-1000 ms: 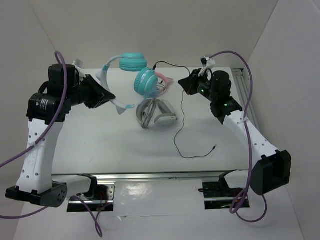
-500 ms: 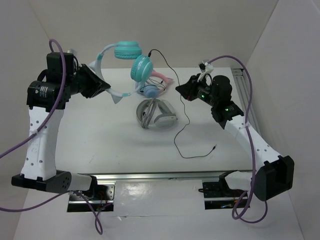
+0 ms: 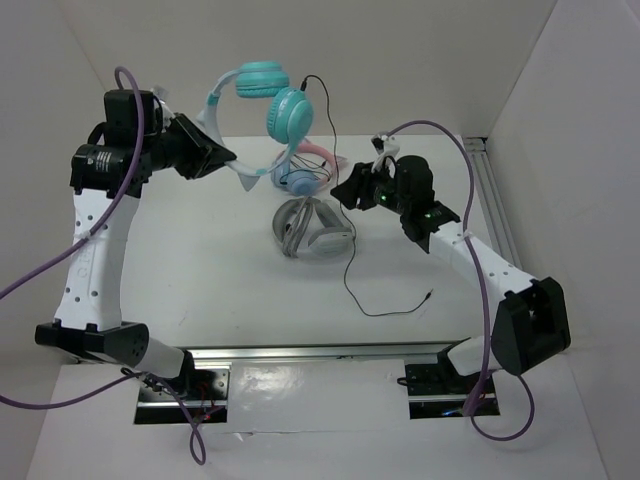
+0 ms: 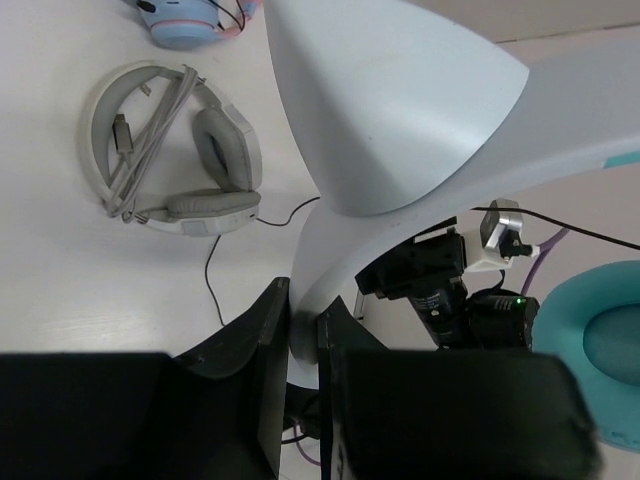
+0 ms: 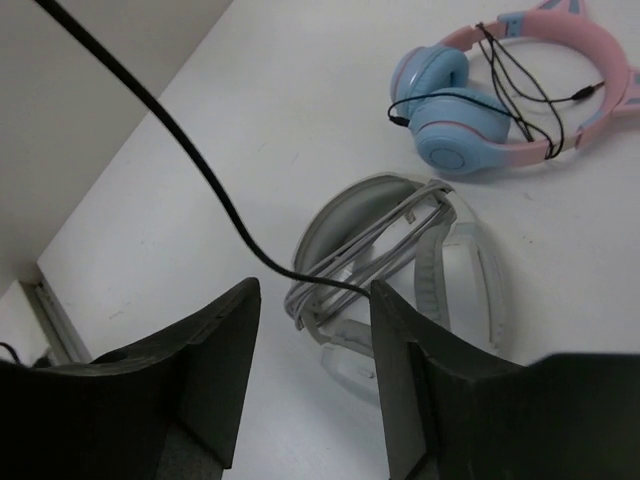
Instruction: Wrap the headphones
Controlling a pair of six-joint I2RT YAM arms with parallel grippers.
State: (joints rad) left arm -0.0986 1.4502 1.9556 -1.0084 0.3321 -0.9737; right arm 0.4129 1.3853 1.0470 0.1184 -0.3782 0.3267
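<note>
Clamping headphones (image 3: 288,112) headband aloft: left end effector (image 4: 301,338) | right end effector (image 5: 312,302): parted, cable (image 5: 190,160) between fingers (image 5: 215,350)

Clamped the headphones (image 4: 400,110) by the pale band between dark fingers (image 4: 250,350), above a grey-and-white pair (image 4: 220,150) on the bench (image 4: 60,280).

Bright, even light washed the white table (image 3: 200,270), casting faint shadows; glare streaked its near edge, while wrist views blurred the close fingers (image 5: 215,370).
</note>
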